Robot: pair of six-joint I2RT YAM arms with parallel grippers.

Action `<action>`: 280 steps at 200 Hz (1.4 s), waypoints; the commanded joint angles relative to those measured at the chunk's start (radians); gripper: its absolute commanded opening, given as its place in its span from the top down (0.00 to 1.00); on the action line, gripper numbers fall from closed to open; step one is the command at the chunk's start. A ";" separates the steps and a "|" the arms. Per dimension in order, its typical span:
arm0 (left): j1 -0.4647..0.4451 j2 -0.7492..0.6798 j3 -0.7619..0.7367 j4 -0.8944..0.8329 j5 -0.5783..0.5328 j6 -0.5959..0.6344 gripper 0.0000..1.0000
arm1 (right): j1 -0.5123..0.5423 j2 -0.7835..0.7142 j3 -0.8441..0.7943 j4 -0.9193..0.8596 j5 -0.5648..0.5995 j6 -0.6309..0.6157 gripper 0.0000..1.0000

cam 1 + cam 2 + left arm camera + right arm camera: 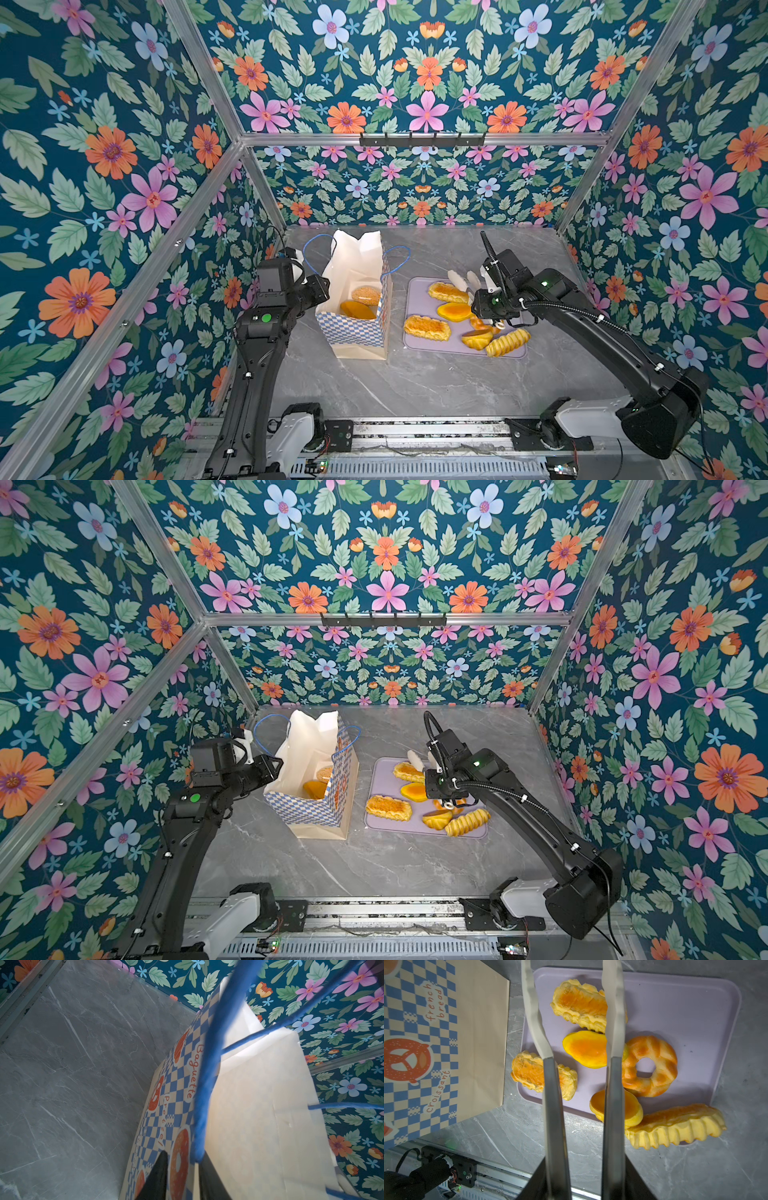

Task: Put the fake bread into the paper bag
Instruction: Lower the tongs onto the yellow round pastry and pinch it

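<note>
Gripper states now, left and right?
Left gripper: astride the cream checkered paper bag's wall; grip cannot be told.
Right gripper: open, empty, above the lilac tray.

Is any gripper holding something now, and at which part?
The left gripper is part open astride the paper bag's rim, by the blue handle cord. The right gripper is open and holds nothing.
</note>
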 commanded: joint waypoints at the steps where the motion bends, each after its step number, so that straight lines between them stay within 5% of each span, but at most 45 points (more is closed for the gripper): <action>1: 0.000 -0.003 -0.007 0.026 0.003 0.001 0.72 | -0.035 -0.025 -0.038 0.033 -0.057 0.008 0.57; 72: 0.000 0.004 -0.012 0.042 0.010 0.002 0.72 | -0.191 -0.109 -0.227 0.084 -0.244 0.043 0.59; 280: 0.000 0.003 -0.021 0.047 0.005 0.001 0.71 | -0.198 -0.061 -0.341 0.142 -0.285 0.044 0.61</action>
